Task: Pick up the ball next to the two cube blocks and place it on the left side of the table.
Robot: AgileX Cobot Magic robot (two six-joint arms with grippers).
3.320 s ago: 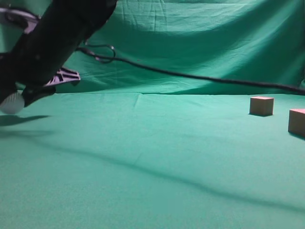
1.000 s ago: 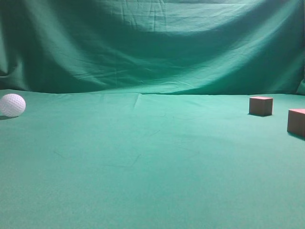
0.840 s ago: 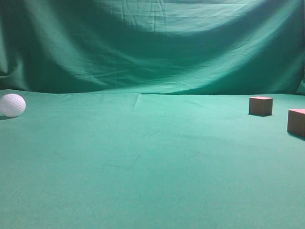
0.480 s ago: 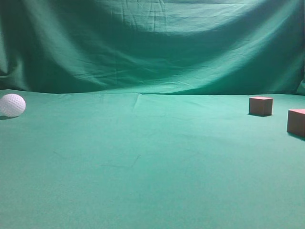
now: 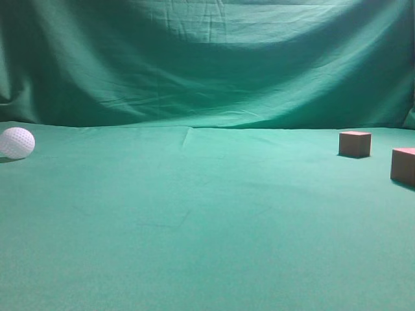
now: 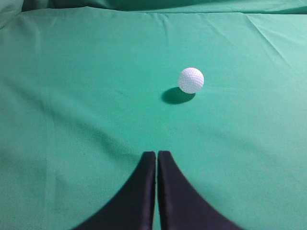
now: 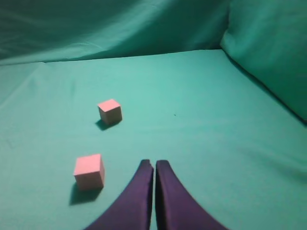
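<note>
Ball (image 5: pixel 16 142) rests free on the table (image 5: pixel 194 227) at its far left edge in the exterior view, well apart from the two cube blocks (image 5: pixel 355 143) at the right. Judgement: placement appears complete; the sound course is to keep both arms clear and not disturb the cloth, since the ball could roll. Left gripper (image 6: pixel 157 154) is closed and empty, with the ball (image 6: pixel 191 80) ahead of its tips, slightly right, not touching. Right gripper (image 7: pixel 154 164) is closed, empty, near the blocks (image 7: pixel 110 111).
</note>
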